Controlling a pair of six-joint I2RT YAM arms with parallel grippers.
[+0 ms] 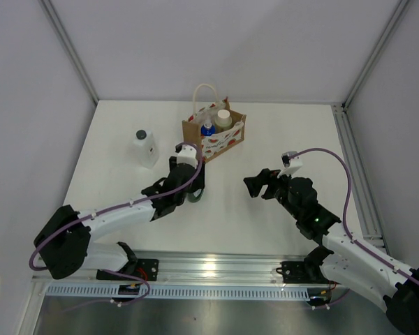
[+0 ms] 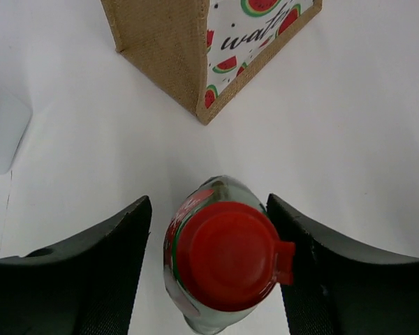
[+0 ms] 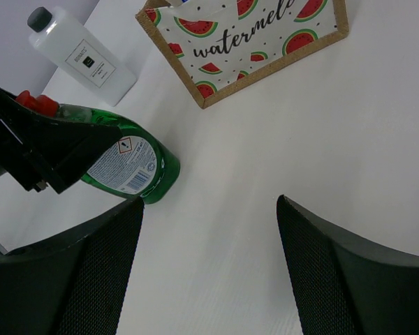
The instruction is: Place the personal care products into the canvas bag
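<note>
White counter (image 1: 265,209) bore the green bottle (image 2: 223,255) upright inside the left tool (image 2: 208,202), grip impossible to confirm, the bag (image 2: 164,49) just ahead, the right tool (image 3: 209,202) wide open and empty; next, seemingly, a firm pinch and lift over the rim.

Brown canvas bag (image 1: 214,132) with red watermelon print, green bottle (image 3: 129,164) red-capped, white bottle (image 3: 84,59) black-capped

Cannot tell whether the left gripper (image 2: 208,201) clamps the green bottle (image 2: 227,262), mostly hidden from above. Cuts off the white bottle (image 2: 3,132) at 9 o'clock of the left wrist view, the canvas bag (image 2: 167,49) at 12 o'clock.
</note>
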